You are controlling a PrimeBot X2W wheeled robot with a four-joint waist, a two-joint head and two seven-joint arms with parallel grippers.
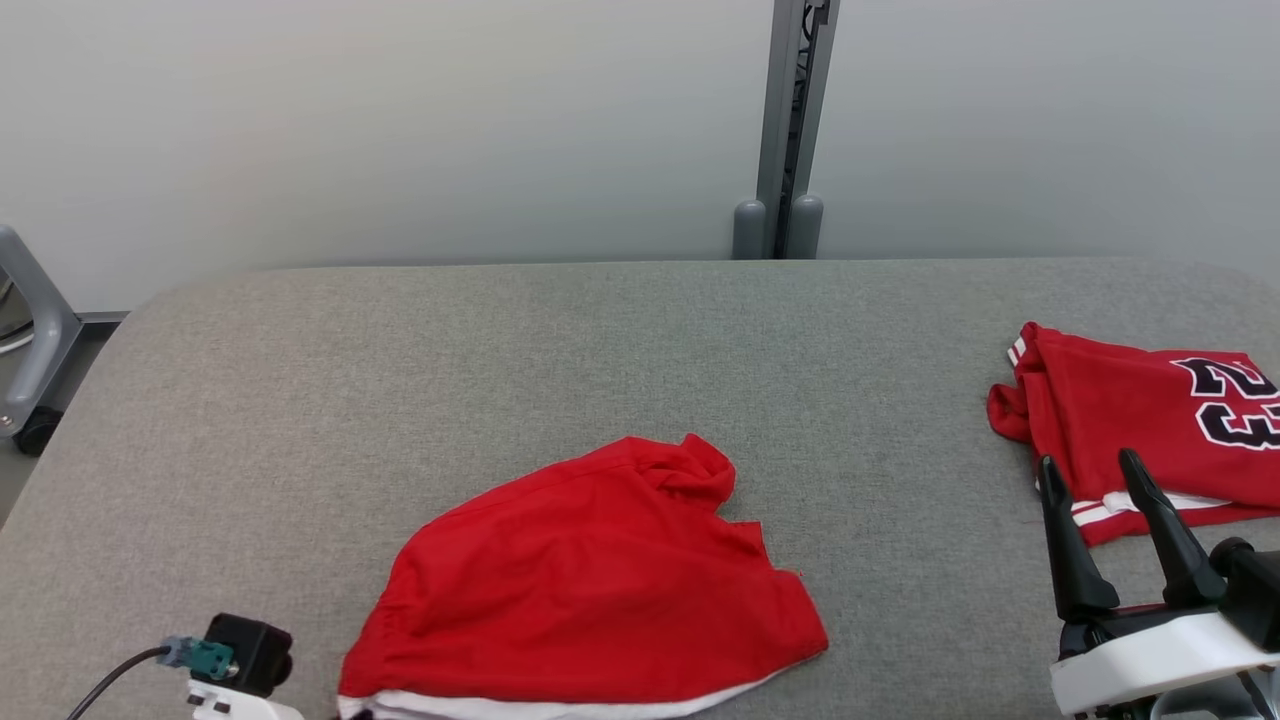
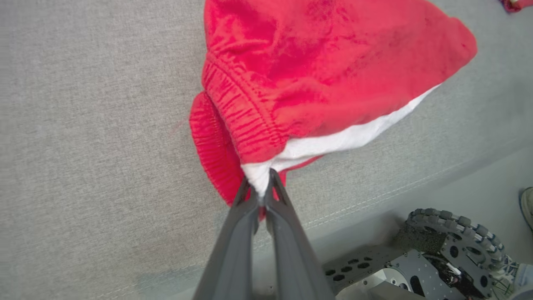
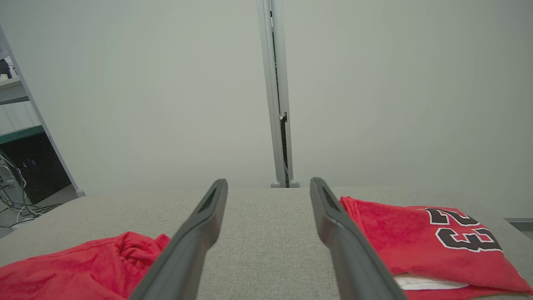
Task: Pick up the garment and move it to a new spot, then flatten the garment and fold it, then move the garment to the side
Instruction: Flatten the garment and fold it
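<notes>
Pick-up step. Crumpled red mesh shorts with white trim (image 1: 590, 580) laid at near edge of grey fabric-covered table (image 1: 500, 350), waistband corner pinched by clenched left gripper (image 2: 261, 182). Right gripper (image 1: 1088, 470) spread, empty, near right edge. Next move judged: open left gripper, let go of shorts.

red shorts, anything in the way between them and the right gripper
Nothing visible. Bare grey table lies between the open right gripper and the red shorts; the folded jersey sits right of that path. The left gripper is shut on their white hem.

Long dark fingers (image 1: 1068, 545), white wrist shell (image 1: 1150, 660), black cable (image 1: 115, 675), roller-rimmed wheel (image 2: 458, 227)
</notes>
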